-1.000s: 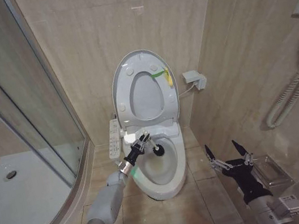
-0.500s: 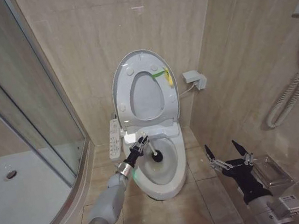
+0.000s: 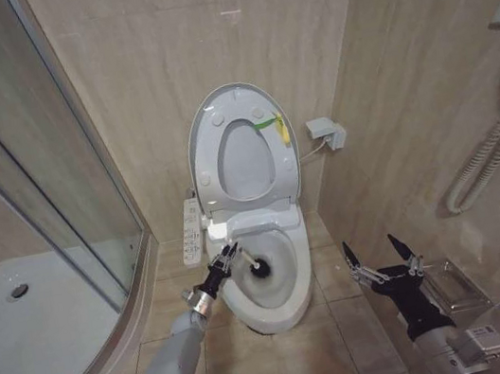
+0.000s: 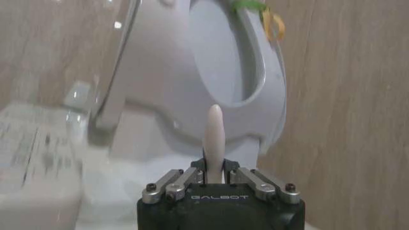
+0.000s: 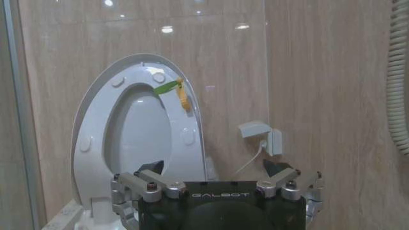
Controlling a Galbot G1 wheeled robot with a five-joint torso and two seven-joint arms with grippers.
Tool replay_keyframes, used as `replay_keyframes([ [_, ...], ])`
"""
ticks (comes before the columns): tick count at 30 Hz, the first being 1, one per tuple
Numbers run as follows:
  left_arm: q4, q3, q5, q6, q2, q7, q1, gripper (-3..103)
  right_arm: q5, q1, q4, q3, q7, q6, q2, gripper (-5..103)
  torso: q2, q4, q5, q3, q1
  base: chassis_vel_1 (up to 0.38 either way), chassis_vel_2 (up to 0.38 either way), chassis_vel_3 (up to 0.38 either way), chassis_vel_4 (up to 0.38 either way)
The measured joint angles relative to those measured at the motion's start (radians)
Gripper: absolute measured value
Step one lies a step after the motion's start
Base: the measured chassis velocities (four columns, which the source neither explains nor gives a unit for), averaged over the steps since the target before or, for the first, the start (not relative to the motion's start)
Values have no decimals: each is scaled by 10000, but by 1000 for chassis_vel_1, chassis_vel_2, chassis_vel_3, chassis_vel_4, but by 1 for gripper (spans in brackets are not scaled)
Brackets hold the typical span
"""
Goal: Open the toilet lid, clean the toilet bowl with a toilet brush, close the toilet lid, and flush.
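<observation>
Your left gripper [image 3: 227, 259] pinches the toilet brush [image 3: 249, 266] by its white handle, the dark head down inside the toilet bowl [image 3: 275, 309], whose toilet lid [image 3: 241, 146] stands raised against the wall. A glass shower enclosure [image 3: 38, 213] flanks the bowl's left, and your right gripper [image 3: 378, 259] hangs spread wide to the bowl's right.

Toilet lid [image 3: 236, 117] stands fully raised, glossy white, leaning back against the wall with the ring seat up against it. White toilet bowl [image 3: 289, 303] lies open below, and the toilet brush [image 3: 254, 265] angles into it, dark head down inside, thin white handle slanting up over the near-left rim
</observation>
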Motion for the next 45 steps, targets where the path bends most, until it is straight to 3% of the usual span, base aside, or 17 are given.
replay_keyframes([
  [5,-138,78,-316,112,-132,-64,-434,19,-1,0,0,0,0,0,0,100,0,1,3,0,0,0,0,0,0],
  [9,261,136,-611,363,-640,-176,-897,19,0,0,0,0,0,0,0,100,0,-4,3,0,1,0,0,0,0],
  [18,741,79,-407,429,-820,-145,-383,19,0,0,0,0,0,0,0,100,1,5,3,-2,0,0,0,0,0],
  [20,607,68,-314,358,-656,-64,-165,19,-1,0,1,0,0,0,0,100,2,13,4,-2,-1,0,0,0,0],
  [25,254,-12,11,105,-377,64,-24,19,-1,0,0,0,0,0,0,100,1,-5,0,0,0,0,0,0,0],
  [32,85,-58,261,-122,-301,90,-5,19,-1,0,0,0,0,0,0,100,1,-2,0,1,1,0,0,0,0],
  [40,279,-184,993,-787,-214,230,-245,19,0,0,0,0,0,1,0,100,-1,1,1,2,2,0,0,0,0],
  [45,359,-173,785,-815,-271,226,-348,19,0,0,0,0,0,1,0,100,-1,3,1,1,2,0,0,0,0],
])
